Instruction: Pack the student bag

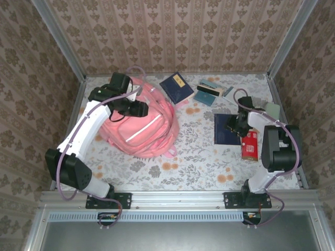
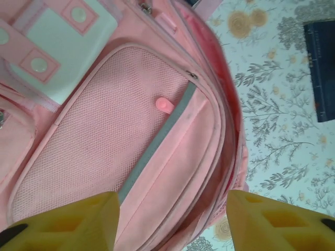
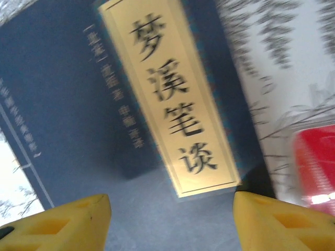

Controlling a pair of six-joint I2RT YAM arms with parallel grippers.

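Note:
The student bag (image 1: pixel 149 130), a large pink backpack, lies flat on the left half of the table. Its mesh front pocket (image 2: pixel 104 136) and white-trimmed pocket (image 2: pixel 63 47) face up in the left wrist view. My left gripper (image 1: pixel 140 108) hovers over the bag's upper part, open (image 2: pixel 172 225), with pink fabric and a zipper seam below and nothing between its yellow fingers (image 2: pixel 68 225). My right gripper (image 1: pixel 234 123) is partly closed, down on a dark blue book (image 1: pixel 225 130) with a cream title label (image 3: pixel 167 99).
A red box (image 1: pixel 249 145) lies right of the blue book, close to the right arm. A second dark book (image 1: pixel 176 88) and teal and tan items (image 1: pixel 208 93) lie at the back. A grey-green pad (image 1: pixel 272 110) sits by the right wall.

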